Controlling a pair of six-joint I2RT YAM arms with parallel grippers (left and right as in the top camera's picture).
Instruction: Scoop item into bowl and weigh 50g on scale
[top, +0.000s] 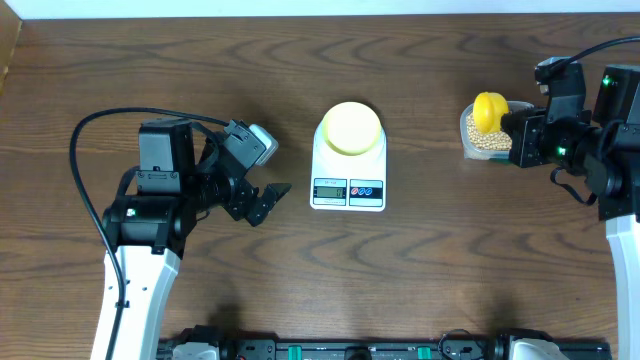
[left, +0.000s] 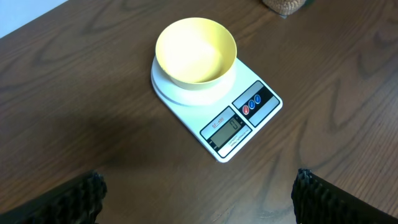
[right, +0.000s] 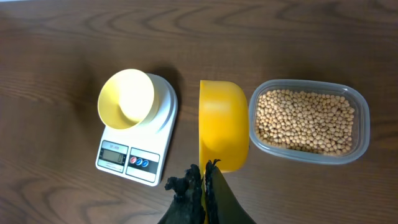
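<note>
The pale yellow-green bowl (top: 351, 128) (left: 195, 51) (right: 126, 98) stands empty on the white scale (top: 348, 184) (left: 242, 127) (right: 128, 163) at the table's middle. The tan beans (right: 305, 121) (top: 490, 141) fill a clear plastic tub (right: 362, 127) at the right. My right gripper (right: 204, 174) (top: 512, 128) is shut on the handle of a bright yellow scoop (right: 222, 124) (top: 489, 110), which is tipped on its side above the table just left of the tub. My left gripper (left: 198, 198) (top: 268, 198) is open and empty, left of the scale.
Bare wooden table (top: 450, 260) lies in front of the scale and between the scale and the tub. A black rail (top: 340, 350) runs along the table's front edge.
</note>
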